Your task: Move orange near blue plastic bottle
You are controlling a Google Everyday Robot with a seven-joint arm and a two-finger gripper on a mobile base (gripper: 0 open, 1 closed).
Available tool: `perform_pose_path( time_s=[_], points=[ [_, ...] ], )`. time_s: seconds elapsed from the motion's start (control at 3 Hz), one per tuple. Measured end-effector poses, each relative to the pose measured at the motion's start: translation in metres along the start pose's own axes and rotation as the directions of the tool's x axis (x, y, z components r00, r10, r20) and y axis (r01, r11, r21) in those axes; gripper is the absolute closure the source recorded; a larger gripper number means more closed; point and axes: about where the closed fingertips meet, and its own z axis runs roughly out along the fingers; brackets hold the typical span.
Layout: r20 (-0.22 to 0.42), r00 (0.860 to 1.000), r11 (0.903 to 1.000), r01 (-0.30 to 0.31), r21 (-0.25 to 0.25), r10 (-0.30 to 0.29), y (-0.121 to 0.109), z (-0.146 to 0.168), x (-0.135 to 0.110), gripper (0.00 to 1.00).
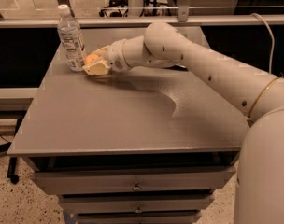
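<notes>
The blue plastic bottle (pixel 71 38), clear with a white cap and pale label, stands upright at the far left of the grey table (pixel 128 120). The orange (pixel 91 59) sits between the fingers of my gripper (pixel 94 65), low over the table and right beside the bottle's base. The gripper's cream-coloured fingers (pixel 97 68) are opening around the fruit, hiding most of it. My arm reaches in from the right across the back of the table.
The table is a grey cabinet top with drawers (pixel 132 185) below its front edge. A metal rail (pixel 179 20) with glass runs behind it. My white arm (pixel 216 73) spans the right half of the table.
</notes>
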Motion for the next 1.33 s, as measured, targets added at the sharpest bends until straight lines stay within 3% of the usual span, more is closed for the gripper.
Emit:
perform_pose_path(
  time_s=[0.33,1.0,1.33],
  points=[
    [0.01,1.0,0.9997,-0.021,-0.011,0.022,0.007,-0.004,0.004,0.0],
    [0.014,1.0,0.9998,-0.02,0.007,0.02,0.019,-0.038,0.009,0.0],
    [0.046,0.999,0.9989,-0.002,0.047,0.0,0.019,-0.083,0.001,0.0]
  ],
)
